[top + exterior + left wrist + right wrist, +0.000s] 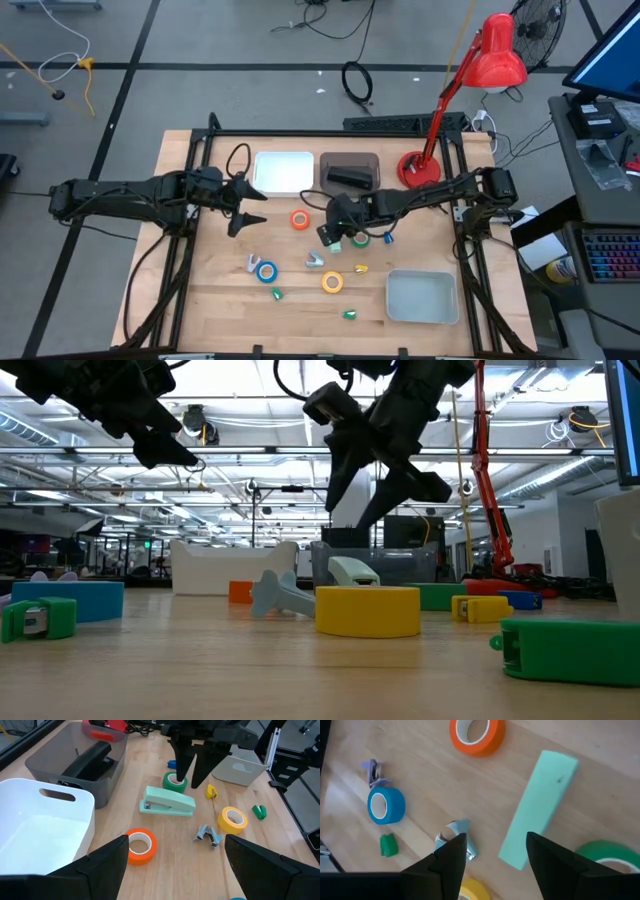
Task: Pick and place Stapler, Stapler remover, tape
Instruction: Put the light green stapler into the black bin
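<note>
The mint-green stapler [167, 802] lies flat on the wooden table near its middle. The green tape roll [175, 782] sits just to the right of it. My right gripper [190, 770] hovers open above the stapler, fingers pointing down at a slant, touching nothing. In the right wrist view the stapler's end [514, 854] shows between the two fingers. The grey-blue stapler remover [209, 835] rests on the table beside the yellow tape [233, 818]. The orange tape [299, 220] and blue tape [265, 270] lie flat nearby. My left gripper [245, 205] waits open above the table's left part.
A white tray [283, 172] and a grey tray [350, 160] holding a black object stand at the far edge. A pale tray [421, 297] sits near right, and a red lamp [420, 168] far right. Small green [276, 294], yellow [361, 268] and blue bits lie scattered.
</note>
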Controlling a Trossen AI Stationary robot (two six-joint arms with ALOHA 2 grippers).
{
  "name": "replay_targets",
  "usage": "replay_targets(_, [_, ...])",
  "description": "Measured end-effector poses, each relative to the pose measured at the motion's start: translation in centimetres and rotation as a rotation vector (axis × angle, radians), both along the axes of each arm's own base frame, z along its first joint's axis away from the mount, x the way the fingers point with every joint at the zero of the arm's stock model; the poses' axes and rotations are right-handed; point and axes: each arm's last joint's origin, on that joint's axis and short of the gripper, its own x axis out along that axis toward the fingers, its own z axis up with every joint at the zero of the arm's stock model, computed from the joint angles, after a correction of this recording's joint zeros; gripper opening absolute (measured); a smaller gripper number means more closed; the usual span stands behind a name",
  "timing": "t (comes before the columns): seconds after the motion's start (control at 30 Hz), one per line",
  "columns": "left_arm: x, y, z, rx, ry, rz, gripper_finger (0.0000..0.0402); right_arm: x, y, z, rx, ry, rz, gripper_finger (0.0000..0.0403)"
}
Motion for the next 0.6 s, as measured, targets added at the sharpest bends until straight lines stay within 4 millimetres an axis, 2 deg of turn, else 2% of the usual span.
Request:
replay_targets(0.33, [0.0, 0.0, 0.0, -0.008, 0.000, 0.004, 0.0333, -0.1, -1.1, -0.4, 0.006, 0.037, -0.028, 0.0203])
replay_targets(0.6, [0.0, 0.0, 0.0, -0.007, 0.000, 0.004, 0.0333, -0.1, -1.2, -0.4, -0.005, 0.036, -0.009, 0.0202])
